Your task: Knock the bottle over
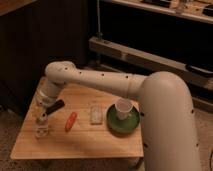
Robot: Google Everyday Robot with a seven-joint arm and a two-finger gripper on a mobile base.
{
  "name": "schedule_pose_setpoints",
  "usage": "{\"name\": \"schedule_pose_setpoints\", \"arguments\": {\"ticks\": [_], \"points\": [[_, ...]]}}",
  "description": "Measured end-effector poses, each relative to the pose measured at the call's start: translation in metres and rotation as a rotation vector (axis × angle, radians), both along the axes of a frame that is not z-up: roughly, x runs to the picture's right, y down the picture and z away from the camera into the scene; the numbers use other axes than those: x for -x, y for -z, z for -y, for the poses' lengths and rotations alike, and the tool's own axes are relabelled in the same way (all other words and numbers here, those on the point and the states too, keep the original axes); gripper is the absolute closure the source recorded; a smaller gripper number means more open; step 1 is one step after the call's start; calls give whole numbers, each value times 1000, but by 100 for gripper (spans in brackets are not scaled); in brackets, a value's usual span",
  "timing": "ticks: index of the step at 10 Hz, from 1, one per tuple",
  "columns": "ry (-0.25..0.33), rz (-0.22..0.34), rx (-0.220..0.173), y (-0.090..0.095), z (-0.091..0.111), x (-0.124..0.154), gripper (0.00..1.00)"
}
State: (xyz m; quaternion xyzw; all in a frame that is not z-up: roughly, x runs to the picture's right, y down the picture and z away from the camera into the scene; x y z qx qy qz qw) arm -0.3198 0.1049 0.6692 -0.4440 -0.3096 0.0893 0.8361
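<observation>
Gripper (43, 116) at the end of the big white arm (100, 82) hangs low over the left part of the light wooden table (95, 142), directly above the small clear bottle with a whitish cap (42, 129). Whether it touches the cap cannot be told.

That bottle is near the table's left edge, narrow at the neck, its pale body speckled (its cap sits right under the gripper's tip). It is shorter than the white cup (123, 108).

From a bulky white shoulder at lower right, the arm reaches left across the table, bends at a rounded elbow above the far left corner, then drops steeply down to the wrist.

Counted on or over the table: one bottle; one slim orange-red object (71, 121) lying just right of it; one dark, short object (56, 105) beside the wrist; one flat clear rectangular container (95, 112) near the middle; one round green plate (123, 120), bearing the single cup.
</observation>
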Motion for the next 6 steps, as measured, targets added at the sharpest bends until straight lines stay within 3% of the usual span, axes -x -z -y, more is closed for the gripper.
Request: {"name": "schedule_pose_setpoints", "arguments": {"ticks": [6], "points": [[7, -4, -4, -2, -1, -7, 98]]}}
